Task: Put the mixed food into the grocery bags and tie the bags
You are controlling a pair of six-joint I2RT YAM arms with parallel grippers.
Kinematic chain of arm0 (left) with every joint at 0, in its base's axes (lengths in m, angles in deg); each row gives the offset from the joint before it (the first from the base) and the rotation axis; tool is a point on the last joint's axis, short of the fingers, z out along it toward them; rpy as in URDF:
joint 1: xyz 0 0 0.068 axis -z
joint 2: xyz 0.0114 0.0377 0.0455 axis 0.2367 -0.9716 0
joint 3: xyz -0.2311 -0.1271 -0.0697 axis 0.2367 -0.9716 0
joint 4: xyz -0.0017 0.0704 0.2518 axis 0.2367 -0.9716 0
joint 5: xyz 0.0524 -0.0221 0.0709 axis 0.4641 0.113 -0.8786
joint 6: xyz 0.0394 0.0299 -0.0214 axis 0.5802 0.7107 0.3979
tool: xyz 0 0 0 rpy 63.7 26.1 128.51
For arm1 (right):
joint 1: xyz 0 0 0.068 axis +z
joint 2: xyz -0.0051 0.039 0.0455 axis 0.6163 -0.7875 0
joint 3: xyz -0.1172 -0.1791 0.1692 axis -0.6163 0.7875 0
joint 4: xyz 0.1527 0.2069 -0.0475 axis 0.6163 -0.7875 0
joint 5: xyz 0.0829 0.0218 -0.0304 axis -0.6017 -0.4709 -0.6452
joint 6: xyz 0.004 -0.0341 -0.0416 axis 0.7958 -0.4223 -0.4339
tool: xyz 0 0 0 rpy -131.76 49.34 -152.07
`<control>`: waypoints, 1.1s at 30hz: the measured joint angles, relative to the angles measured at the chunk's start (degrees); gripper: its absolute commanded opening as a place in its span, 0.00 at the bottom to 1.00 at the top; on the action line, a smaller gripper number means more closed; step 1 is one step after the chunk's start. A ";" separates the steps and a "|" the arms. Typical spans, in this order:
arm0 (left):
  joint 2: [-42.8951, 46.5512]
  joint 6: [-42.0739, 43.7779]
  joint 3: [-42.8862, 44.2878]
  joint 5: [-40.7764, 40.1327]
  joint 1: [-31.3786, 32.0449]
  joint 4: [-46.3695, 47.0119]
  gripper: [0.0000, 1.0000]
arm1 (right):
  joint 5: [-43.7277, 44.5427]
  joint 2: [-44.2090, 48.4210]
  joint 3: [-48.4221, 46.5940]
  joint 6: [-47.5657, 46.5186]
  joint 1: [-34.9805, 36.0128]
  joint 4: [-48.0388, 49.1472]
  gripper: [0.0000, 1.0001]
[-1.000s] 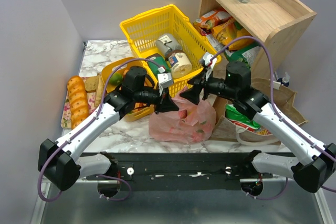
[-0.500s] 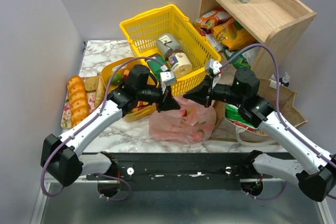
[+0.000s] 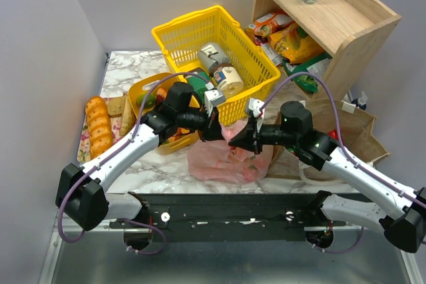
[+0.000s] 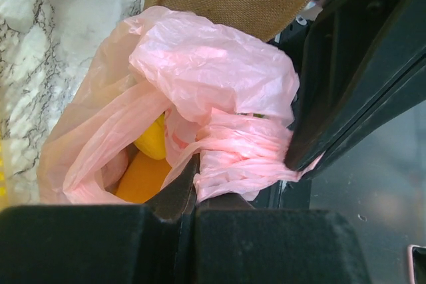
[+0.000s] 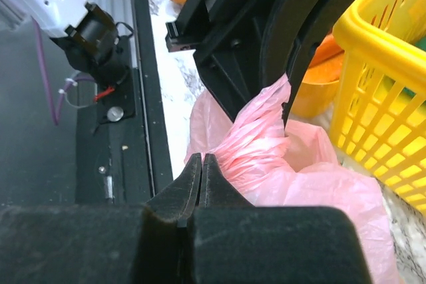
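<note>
Pink bag (image 3: pixel 229 161), mouth gathered, is pinched by closed left gripper (image 3: pixel 218 131) and closed right gripper (image 3: pixel 241 140); tying likely calls for crossing pulls.

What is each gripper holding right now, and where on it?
Both hold the pink bag. The left gripper and the right gripper are each shut on bunched plastic at its top.
</note>
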 measured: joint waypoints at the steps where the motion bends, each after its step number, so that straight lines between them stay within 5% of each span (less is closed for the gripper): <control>1: 0.00 -0.31 0.00 0.02 -0.02 0.00 0.00 | 0.98 -0.07 0.09 -0.28 0.63 -0.31 0.01; 12: -0.44 -1.92 -0.48 0.59 -0.66 -0.13 0.00 | 11.39 -2.34 2.73 -2.56 2.23 0.24 0.01; 25: -0.24 -3.08 -2.67 3.13 -2.45 -2.82 0.00 | 12.83 -2.45 5.46 -4.02 2.60 2.86 0.01; 33: -0.15 -5.79 -4.13 7.45 -3.52 -0.74 0.25 | 13.14 -2.45 6.45 -4.04 2.95 3.45 0.01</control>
